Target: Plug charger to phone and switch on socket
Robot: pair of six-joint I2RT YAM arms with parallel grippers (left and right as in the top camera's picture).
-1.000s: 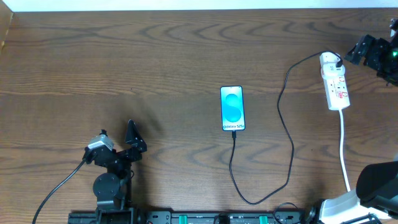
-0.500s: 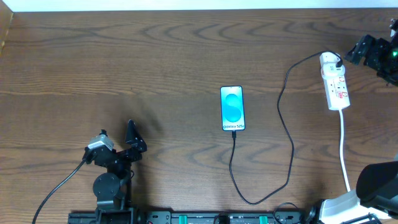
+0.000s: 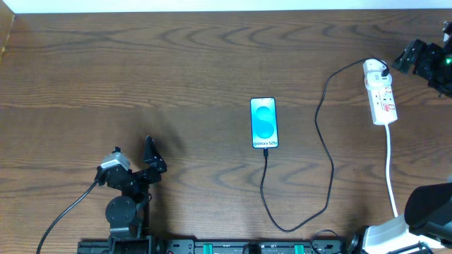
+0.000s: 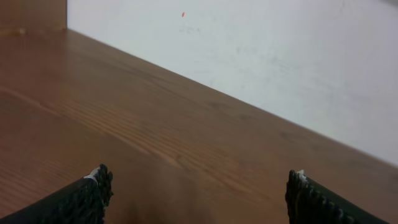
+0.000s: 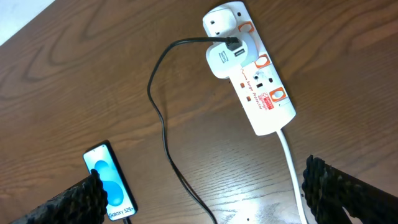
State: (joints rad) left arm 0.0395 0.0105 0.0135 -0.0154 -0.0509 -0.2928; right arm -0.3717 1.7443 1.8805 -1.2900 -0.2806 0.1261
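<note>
The phone (image 3: 264, 123) lies flat mid-table, blue screen lit, with the black charger cable (image 3: 326, 134) plugged into its near end. The cable loops toward the front edge and runs up to a white adapter in the socket (image 3: 380, 92), a white power strip at the far right. In the right wrist view the socket (image 5: 254, 76), cable (image 5: 163, 130) and phone (image 5: 107, 182) all show. My right gripper (image 3: 412, 56) is open and empty, above the table just right of the socket's far end. My left gripper (image 3: 149, 156) is open and empty at the front left.
The socket's white cord (image 3: 390, 169) runs toward the front right edge. A white wall (image 4: 249, 50) borders the table's far side. My right arm's base (image 3: 424, 212) sits at the front right corner.
</note>
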